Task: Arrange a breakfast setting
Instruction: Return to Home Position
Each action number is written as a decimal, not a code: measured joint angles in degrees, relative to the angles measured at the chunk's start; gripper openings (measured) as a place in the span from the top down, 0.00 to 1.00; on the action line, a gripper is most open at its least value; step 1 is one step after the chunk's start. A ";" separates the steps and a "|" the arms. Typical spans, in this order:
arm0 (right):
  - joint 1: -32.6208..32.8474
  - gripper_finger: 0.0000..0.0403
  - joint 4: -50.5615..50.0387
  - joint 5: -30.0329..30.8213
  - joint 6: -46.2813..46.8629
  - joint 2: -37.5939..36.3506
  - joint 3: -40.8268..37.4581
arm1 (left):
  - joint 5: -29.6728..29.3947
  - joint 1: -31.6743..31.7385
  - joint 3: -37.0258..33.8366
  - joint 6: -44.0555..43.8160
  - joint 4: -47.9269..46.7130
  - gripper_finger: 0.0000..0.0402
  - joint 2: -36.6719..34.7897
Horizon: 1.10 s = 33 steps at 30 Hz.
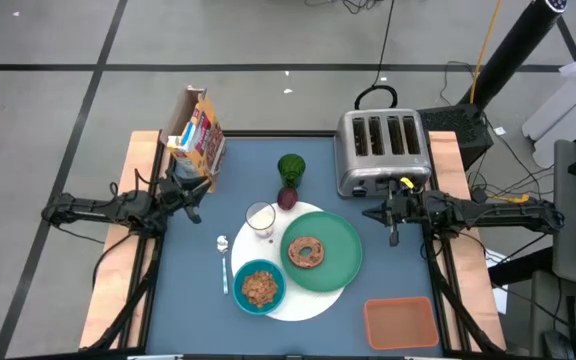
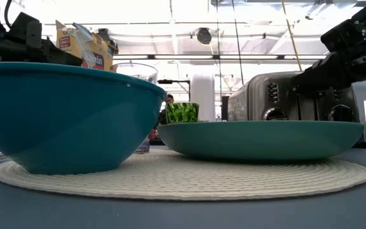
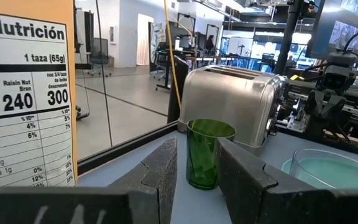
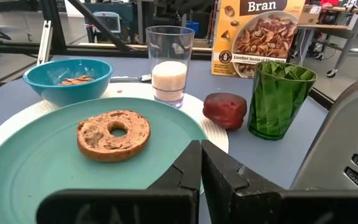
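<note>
A white round placemat lies mid-table. On it rest a green plate with a brown bagel, a teal bowl holding cereal, and a glass of milk. A spoon lies at the mat's left edge. A dark-red fruit sits at its far edge. My left gripper hangs at the table's left, open and empty, next to the cereal box. My right gripper hovers at the right, in front of the toaster, shut on nothing.
A silver toaster stands at the far right, with a green glass left of it, just beyond the fruit. An orange tray lies at the near right corner. Bare blue table shows at the near left and far middle.
</note>
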 joint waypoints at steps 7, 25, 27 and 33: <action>0.00 0.98 0.06 0.04 -0.06 0.00 -0.02 | 0.00 0.00 0.00 0.01 0.00 0.71 0.00; 0.00 0.98 0.07 0.20 -0.09 -6.14 -0.02 | 0.00 0.00 0.00 -0.15 0.04 0.71 0.00; 0.00 0.98 0.13 0.20 -0.09 -7.00 -0.02 | 0.00 0.00 0.00 -0.13 0.04 0.71 0.00; 0.00 0.98 0.17 0.20 -0.11 -9.83 -0.02 | 0.00 -0.01 0.00 -0.12 0.04 0.71 0.00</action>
